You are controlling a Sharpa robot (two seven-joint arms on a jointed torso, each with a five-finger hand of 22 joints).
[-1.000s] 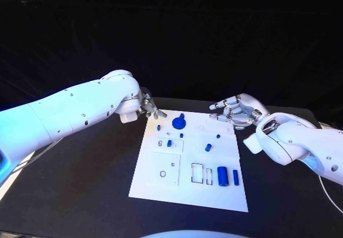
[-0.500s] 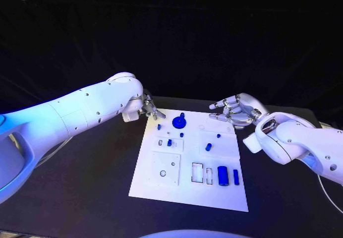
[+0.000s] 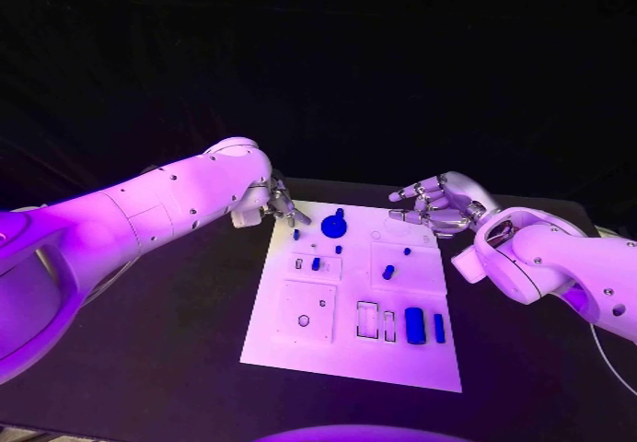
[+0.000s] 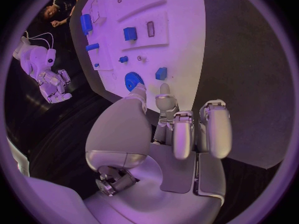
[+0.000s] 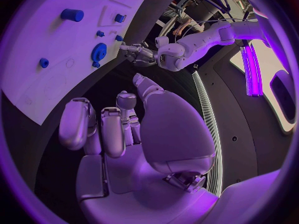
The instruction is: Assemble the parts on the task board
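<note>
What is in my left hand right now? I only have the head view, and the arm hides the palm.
Observer: Nothing. The left wrist view shows the left hand empty, thumb apart from the fingers.
Operator: Where is its thumb?
Observer: Its tip is beside the blue gear at the task board edge; I cannot tell if it touches.
Operator: And the right palm?
Observer: The right wrist view shows the right hand empty too.

your head camera looks down on the task board; both wrist cameras, close behind their hands, share it.
</note>
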